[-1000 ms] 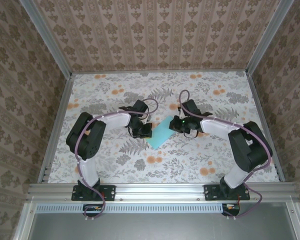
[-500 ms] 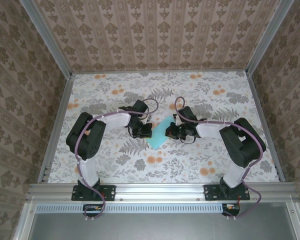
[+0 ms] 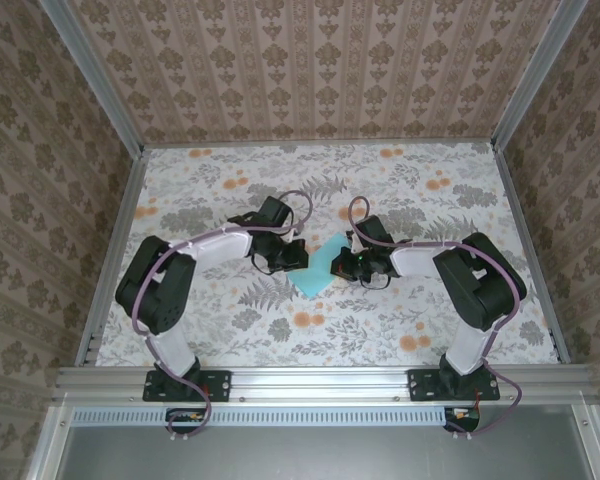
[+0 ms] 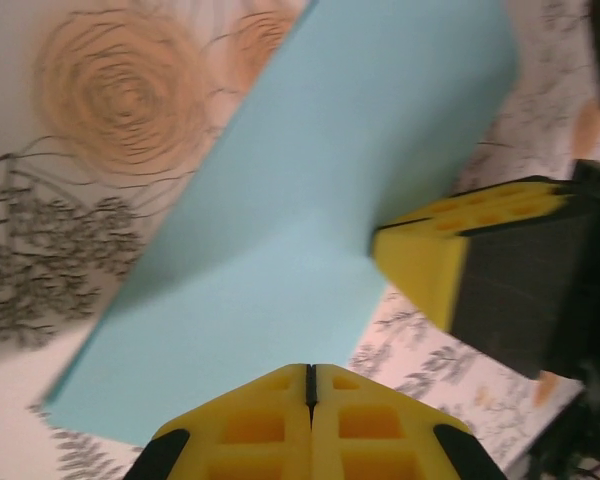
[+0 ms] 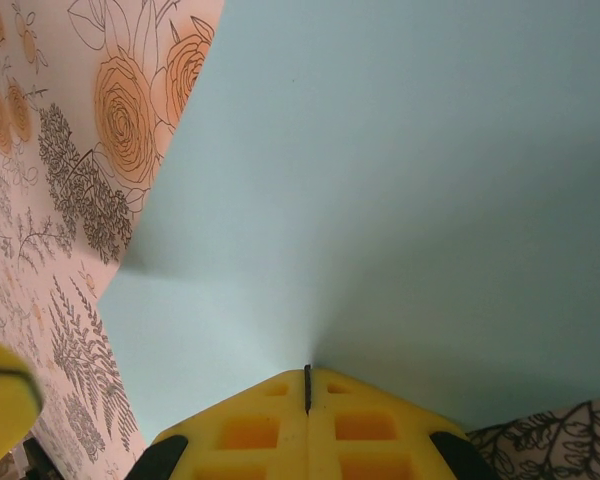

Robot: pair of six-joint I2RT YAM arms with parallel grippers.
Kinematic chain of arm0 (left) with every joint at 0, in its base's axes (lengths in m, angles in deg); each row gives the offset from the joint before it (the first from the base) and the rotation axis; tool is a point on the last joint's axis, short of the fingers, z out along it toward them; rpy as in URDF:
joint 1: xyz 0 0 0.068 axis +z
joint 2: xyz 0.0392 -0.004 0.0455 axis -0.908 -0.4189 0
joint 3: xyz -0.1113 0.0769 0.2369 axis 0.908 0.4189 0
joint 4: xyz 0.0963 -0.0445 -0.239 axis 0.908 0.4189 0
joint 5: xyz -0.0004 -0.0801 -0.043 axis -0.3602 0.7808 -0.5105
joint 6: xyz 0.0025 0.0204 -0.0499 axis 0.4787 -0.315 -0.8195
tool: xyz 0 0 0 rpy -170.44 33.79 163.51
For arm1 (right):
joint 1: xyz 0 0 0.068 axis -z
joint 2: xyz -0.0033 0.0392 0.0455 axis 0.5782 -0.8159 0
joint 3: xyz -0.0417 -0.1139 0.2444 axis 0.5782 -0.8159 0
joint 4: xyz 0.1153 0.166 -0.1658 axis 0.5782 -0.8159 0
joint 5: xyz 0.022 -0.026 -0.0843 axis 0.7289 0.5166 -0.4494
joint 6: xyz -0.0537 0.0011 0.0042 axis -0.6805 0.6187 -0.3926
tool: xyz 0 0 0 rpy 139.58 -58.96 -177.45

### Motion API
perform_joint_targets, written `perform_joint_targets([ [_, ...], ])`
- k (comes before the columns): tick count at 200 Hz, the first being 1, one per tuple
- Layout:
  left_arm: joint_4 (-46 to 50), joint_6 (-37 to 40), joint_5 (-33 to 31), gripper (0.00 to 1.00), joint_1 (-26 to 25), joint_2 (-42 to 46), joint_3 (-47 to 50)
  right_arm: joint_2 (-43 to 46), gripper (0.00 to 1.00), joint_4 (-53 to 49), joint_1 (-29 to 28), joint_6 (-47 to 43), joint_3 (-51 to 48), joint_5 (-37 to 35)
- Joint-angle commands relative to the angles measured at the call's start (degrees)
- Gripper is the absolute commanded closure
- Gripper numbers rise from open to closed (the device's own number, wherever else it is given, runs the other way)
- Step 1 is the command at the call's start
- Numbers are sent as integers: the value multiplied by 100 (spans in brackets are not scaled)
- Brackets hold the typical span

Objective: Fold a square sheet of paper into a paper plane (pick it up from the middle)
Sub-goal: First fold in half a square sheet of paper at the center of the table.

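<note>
Only the right end effector [image 5: 307, 372] pinches the square sheet of paper [image 3: 316, 274].

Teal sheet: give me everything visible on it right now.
The square sheet of paper is thin, plain light teal, matte and unprinted. It sits mid-table between the arms, turned like a diamond with one corner toward the bases. The right tool is shut on it, the left tool on nothing. The sheet bows gently and seems partly lifted off the floral tablecloth. No sharp crease shows.
</note>
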Motion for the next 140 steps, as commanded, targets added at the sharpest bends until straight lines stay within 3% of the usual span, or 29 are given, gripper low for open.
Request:
perform_joint_targets([
  [1, -514, -442, 312, 95, -150, 108, 175, -96, 97, 72, -31, 36, -127, 67],
  [140, -830, -720, 550, 100, -560, -771, 8, -95, 100, 169, -31, 88, -227, 150],
])
